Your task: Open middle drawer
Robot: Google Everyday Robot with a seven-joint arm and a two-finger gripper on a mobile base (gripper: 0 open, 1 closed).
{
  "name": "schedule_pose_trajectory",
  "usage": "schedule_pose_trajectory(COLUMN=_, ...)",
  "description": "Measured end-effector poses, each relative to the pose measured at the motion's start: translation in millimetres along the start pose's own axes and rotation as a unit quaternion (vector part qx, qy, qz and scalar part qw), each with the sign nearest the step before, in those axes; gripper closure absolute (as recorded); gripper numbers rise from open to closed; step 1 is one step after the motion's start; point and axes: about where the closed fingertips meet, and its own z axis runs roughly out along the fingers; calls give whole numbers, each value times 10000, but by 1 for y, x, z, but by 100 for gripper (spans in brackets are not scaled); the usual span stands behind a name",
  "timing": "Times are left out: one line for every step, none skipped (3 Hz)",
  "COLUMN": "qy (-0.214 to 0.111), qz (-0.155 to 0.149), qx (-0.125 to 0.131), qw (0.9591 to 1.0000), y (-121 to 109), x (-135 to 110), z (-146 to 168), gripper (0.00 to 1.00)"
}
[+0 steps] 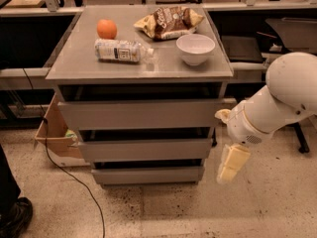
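Observation:
The middle drawer (146,149) is the medium-height flat grey front in the grey cabinet. It sits between the taller top drawer front (138,114) and the slim bottom front (147,175), and all three look closed. My gripper (229,168) is cream coloured and hangs pointing down on the white arm (277,103). It is just right of the cabinet's right edge, level with the middle and bottom drawers, and apart from the drawer fronts.
The cabinet top (79,66) carries an orange (106,29), a lying plastic bottle (121,50), a chip bag (168,21) and a white bowl (195,48). A cardboard box (49,133) and a black cable (69,175) lie to the left. A shoe (15,219) is at the bottom left.

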Motion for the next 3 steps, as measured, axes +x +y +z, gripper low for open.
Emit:
schedule_pose_trajectory(qy=0, qz=0, qx=0, qw=10000, y=0, x=0, z=0, gripper=0)
schedule_pose_trajectory(qy=-193, qz=111, qx=-132, qw=9997, y=4, x=-7, z=28, gripper=0)
schedule_pose_trajectory(qy=-439, qz=156, qx=-181, qw=9987, y=3, x=-19, z=63, gripper=0)
